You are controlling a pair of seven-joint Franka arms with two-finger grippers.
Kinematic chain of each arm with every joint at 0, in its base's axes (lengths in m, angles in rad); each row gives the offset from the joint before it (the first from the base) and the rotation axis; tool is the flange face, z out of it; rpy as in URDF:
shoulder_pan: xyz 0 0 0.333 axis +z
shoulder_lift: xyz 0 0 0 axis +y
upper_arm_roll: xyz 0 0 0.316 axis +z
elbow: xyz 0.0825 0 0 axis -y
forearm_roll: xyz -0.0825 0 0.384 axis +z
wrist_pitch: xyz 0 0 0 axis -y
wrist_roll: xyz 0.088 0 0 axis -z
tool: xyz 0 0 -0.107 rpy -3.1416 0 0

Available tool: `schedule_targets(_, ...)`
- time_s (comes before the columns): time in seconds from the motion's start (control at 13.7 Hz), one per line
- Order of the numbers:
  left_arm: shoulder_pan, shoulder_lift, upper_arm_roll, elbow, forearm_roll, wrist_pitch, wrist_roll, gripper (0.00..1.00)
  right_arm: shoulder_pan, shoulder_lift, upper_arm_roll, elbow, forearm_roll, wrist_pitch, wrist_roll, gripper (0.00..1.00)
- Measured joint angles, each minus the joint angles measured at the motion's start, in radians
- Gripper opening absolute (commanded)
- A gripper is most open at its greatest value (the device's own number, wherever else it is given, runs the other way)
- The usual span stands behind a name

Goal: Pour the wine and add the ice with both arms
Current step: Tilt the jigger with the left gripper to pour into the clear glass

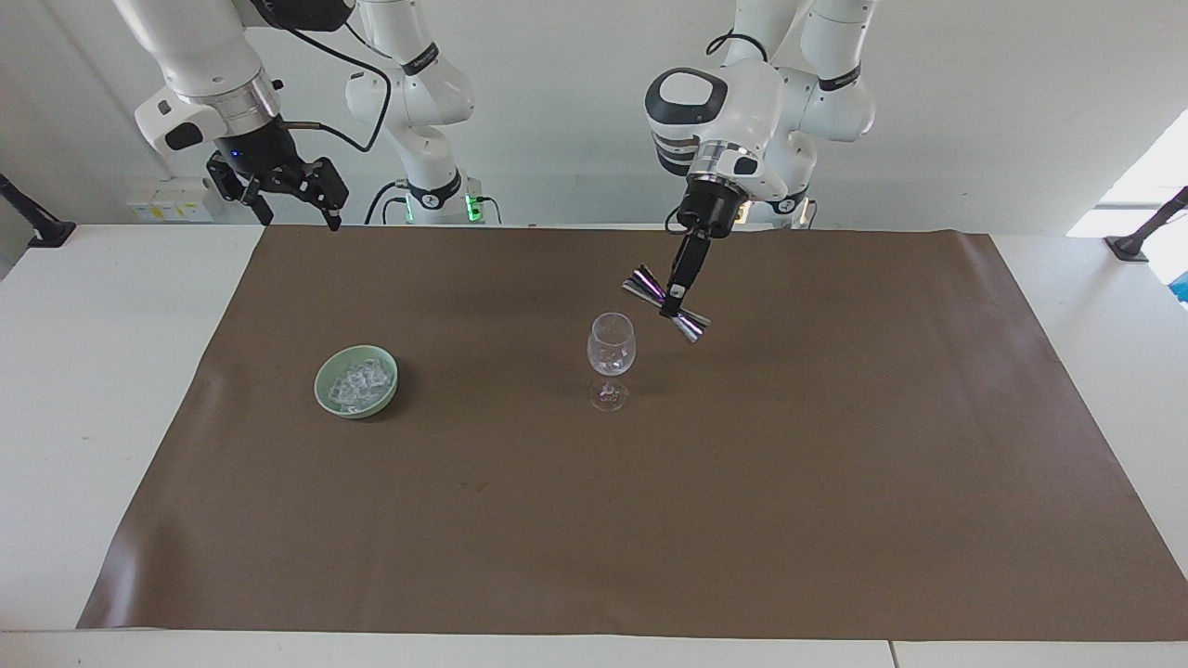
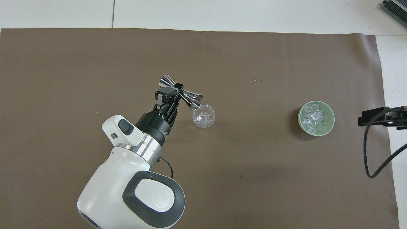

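Note:
A clear stemmed glass (image 1: 611,348) (image 2: 203,116) stands upright mid-mat. My left gripper (image 1: 675,299) (image 2: 178,90) is shut on the waist of a steel double-cone jigger (image 1: 692,324) (image 2: 191,97). The jigger is tipped on its side, one mouth just over the glass rim on the left arm's side. I cannot make out any wine in the jigger or glass. A pale green bowl (image 1: 321,384) (image 2: 332,118) holds the ice (image 1: 357,380) (image 2: 314,118), toward the right arm's end. My right gripper (image 1: 297,213) waits, open and empty, high over the mat's edge at its own end.
A brown mat (image 1: 835,464) covers most of the white table (image 1: 111,371). The right arm's black cable (image 2: 369,159) loops over the mat's edge near the bowl.

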Motion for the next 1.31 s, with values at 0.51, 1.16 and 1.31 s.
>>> schedule_targets(0.51, 0.000, 0.009, 0.000, 0.029, 0.002, 0.000, 0.133, 0.00, 0.000, 0.000, 0.000, 0.000, 0.000, 0.000, 0.000, 1.00)
schedule_targets(1.16, -0.001, 0.023, 0.001, 0.040, 0.004, 0.018, 0.353, 0.00, 0.000, 0.000, 0.000, 0.000, 0.000, 0.000, 0.000, 1.00)
schedule_targets(1.31, -0.001, 0.023, 0.001, 0.048, 0.004, 0.024, 0.397, 0.00, 0.000, 0.000, 0.000, 0.000, 0.000, 0.000, 0.000, 1.00)
